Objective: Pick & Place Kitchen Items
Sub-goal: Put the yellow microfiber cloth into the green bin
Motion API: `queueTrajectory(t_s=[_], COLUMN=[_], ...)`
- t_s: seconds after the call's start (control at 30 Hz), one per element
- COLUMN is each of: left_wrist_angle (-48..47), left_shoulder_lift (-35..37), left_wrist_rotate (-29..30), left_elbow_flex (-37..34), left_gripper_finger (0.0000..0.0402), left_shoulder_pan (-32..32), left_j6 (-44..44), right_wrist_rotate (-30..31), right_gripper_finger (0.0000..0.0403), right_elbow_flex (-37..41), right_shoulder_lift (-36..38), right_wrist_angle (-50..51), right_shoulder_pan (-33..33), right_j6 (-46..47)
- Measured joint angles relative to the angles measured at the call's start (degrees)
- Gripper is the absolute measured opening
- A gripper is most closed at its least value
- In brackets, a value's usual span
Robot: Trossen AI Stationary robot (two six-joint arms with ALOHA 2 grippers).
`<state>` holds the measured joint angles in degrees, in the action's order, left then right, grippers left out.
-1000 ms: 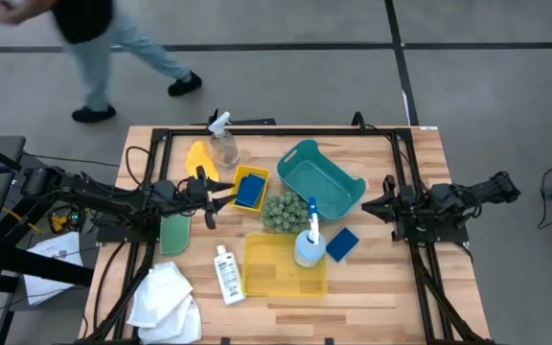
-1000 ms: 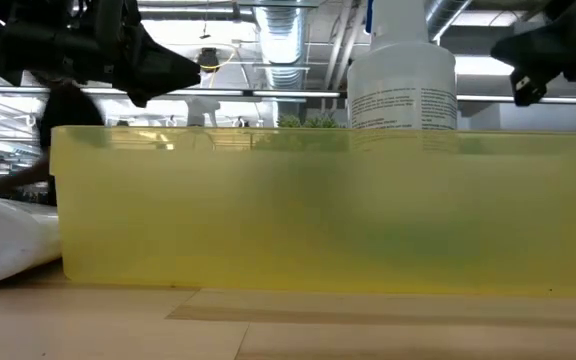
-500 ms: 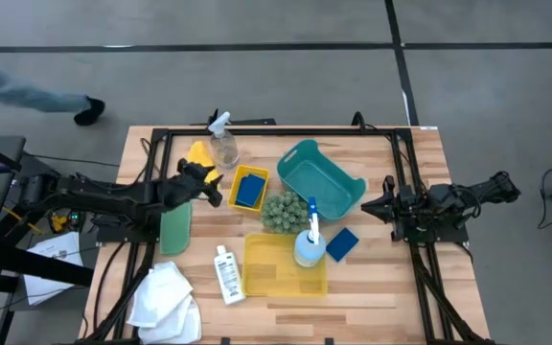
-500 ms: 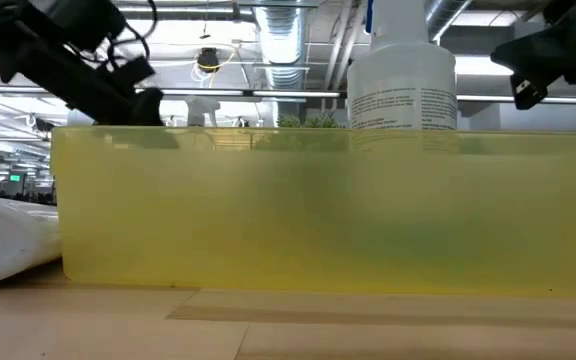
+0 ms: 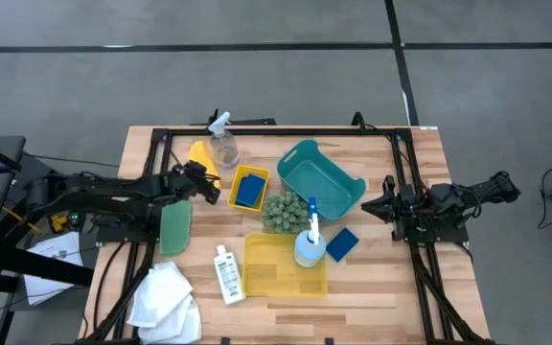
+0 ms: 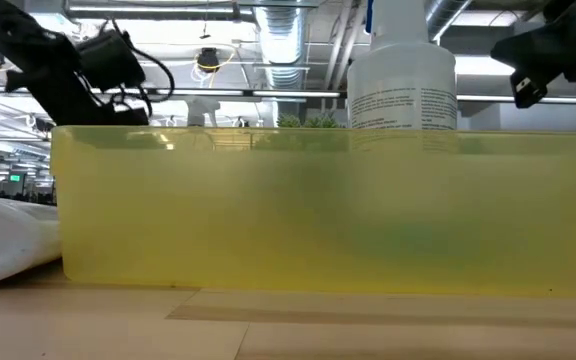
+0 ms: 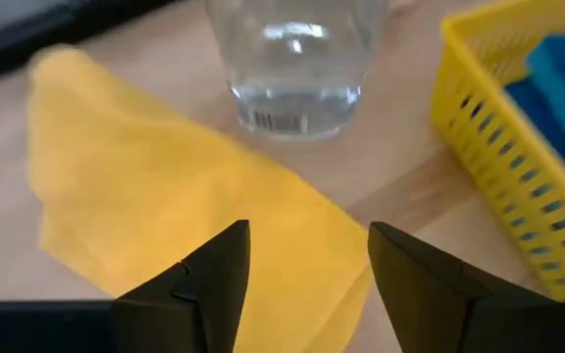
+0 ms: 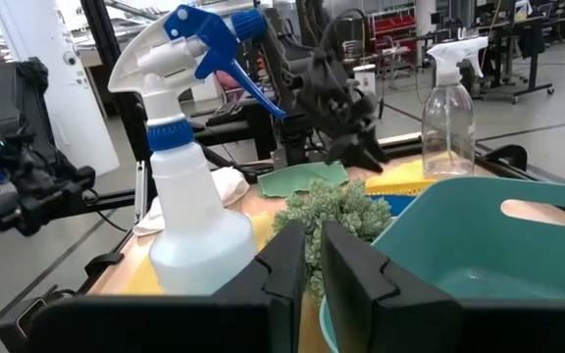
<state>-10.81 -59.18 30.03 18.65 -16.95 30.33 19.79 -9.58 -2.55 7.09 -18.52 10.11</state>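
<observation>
The left gripper sits left of centre in the high view, directly over the yellow cloth, with its fingers spread apart above the cloth and holding nothing; the left wrist view shows the yellow cloth flat on the table beneath the gap, with the clear spray bottle just beyond it and the small yellow basket at the right edge. In the high view the clear spray bottle stands at upper centre-left, touching the cloth's right edge; the small yellow basket holds a blue sponge; the green cloth lies below the left gripper; the white bottle and white cloths lie at lower left. The blue spray bottle stands at the right end of the yellow bin, with a second blue sponge just to its right. The right gripper rests at the right side of the frame, fingers closed together and empty.
</observation>
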Motion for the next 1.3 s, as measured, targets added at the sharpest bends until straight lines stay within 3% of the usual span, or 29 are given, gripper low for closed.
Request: queueTrajectory(t_s=[0.27, 0.57, 0.77, 1.3], left_wrist_angle=[5.56, 7.37, 7.42, 7.22], left_shoulder_lift=[-13.50, -18.02, -19.32, -19.24], left_wrist_rotate=[2.45, -6.43, -7.93, -12.44], left_elbow_flex=[0.00, 0.34, 0.46, 0.46], left_gripper_finger=[0.0200, 0.0207, 0.0202, 0.0074], left_shoulder_pan=[-3.46, -5.98, -5.96, -5.92], left_j6=[1.67, 3.41, 3.26, 1.44], right_wrist_rotate=[-0.02, -0.04, -0.07, -0.22], right_gripper_finger=[0.0032, 0.0032, 0.0032, 0.0032], right_elbow_flex=[0.00, 0.00, 0.00, 0.00], right_shoulder_lift=[0.00, 0.00, 0.00, -0.01], right_wrist_angle=[-0.02, 0.18, 0.20, 0.48], right_shoulder_pan=[0.00, 0.00, 0.04, 0.04], right_j6=[0.44, 0.44, 0.44, 0.48])
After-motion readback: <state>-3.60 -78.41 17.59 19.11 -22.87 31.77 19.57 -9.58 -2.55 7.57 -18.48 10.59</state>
